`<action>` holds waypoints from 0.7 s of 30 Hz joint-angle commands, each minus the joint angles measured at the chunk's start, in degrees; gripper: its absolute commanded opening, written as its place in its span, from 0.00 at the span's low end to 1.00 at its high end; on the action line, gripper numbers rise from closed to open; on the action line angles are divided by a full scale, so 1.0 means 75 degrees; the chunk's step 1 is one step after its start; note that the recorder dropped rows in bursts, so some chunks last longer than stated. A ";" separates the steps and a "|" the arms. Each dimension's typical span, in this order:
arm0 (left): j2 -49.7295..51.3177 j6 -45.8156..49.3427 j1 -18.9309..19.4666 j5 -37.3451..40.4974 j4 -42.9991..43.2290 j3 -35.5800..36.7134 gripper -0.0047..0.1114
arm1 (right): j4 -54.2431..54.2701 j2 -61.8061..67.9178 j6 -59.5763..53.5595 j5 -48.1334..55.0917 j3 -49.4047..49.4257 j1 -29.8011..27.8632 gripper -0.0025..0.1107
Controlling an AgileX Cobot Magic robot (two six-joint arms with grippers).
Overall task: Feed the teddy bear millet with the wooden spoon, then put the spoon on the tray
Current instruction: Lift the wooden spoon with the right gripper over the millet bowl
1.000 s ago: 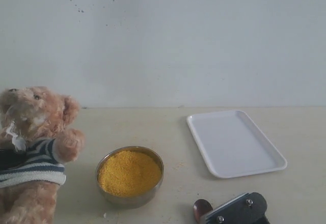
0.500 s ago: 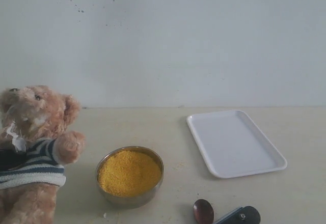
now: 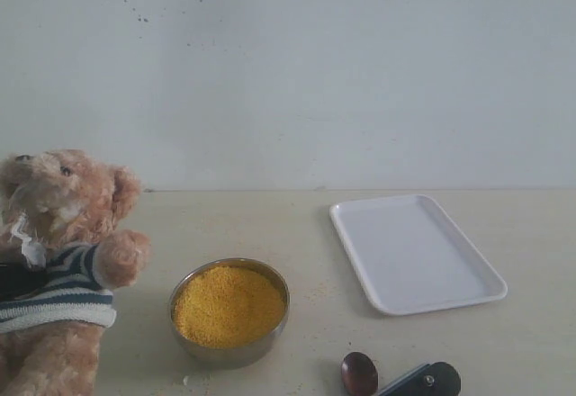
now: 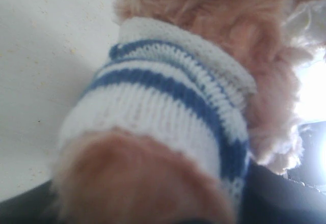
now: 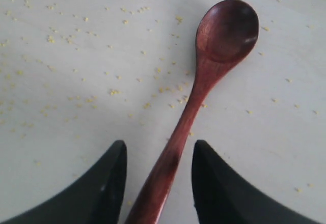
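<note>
The teddy bear [image 3: 58, 261] sits at the left in its striped shirt. It fills the left wrist view [image 4: 168, 102], pressed between my left gripper's dark fingers [image 4: 277, 196], whose tips are hidden by fur. The steel bowl [image 3: 184, 292] heaped with yellow millet [image 3: 228, 306] stands just right of the bear. The wooden spoon [image 5: 224, 35] lies flat on the table, empty; its bowl [image 3: 359, 373] shows near the front edge. My right gripper [image 5: 159, 145] is open, one finger [image 5: 109, 183] on each side of the handle with a gap on both sides. The white tray [image 3: 414, 252] lies behind it.
Loose millet grains [image 5: 112, 91] are scattered on the pale table [image 3: 306, 225] around the spoon. A plain white wall [image 3: 288, 72] closes the far side of the table. Only a dark corner of the right arm [image 3: 427, 381] shows at the bottom edge.
The right gripper has dropped lower in the exterior view, uncovering more of the spoon's bowl. The bear has shifted very slightly. Bowl and tray have not moved.
</note>
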 commanded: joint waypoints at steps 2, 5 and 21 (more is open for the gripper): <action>0.0008 0.0063 0.0009 0.0268 -0.0076 0.0008 0.08 | 0.0003 0.0003 0.0029 0.0034 -0.0009 0.0002 0.37; 0.0008 0.0063 0.0009 0.0268 -0.0076 0.0008 0.08 | 0.0003 0.0003 -0.0002 0.0033 -0.0009 0.0002 0.37; 0.0008 -0.0023 0.0009 0.0268 0.0037 0.0008 0.08 | 0.0066 0.0686 0.0080 0.0122 -0.0401 0.0001 0.37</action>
